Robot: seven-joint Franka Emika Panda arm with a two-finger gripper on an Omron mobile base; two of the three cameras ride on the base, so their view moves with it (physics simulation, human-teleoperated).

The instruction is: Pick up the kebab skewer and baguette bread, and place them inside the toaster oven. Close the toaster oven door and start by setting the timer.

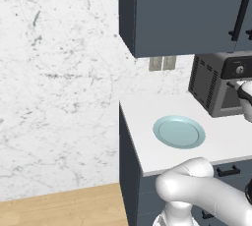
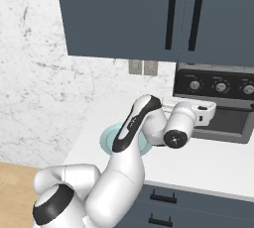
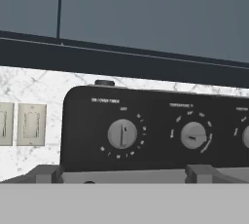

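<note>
White bench (image 1: 162, 156) is carrying the toaster oven (image 1: 209, 85) at right; claw (image 2: 211, 113) is facing its timer (image 3: 122, 134), opening unclear

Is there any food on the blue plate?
No. The blue plate on the white counter is bare, with no skewer or bread lying on it.

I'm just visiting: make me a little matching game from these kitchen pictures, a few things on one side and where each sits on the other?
Things:
1. plate
2. toaster oven
3. wall switches
4. timer

Places:
A. on the marble wall under the cabinet
B. leftmost knob on the black control strip
C. flat on the white counter, nothing on it
D. at the back of the counter

Pairs: 1-C, 2-D, 3-A, 4-B
</note>
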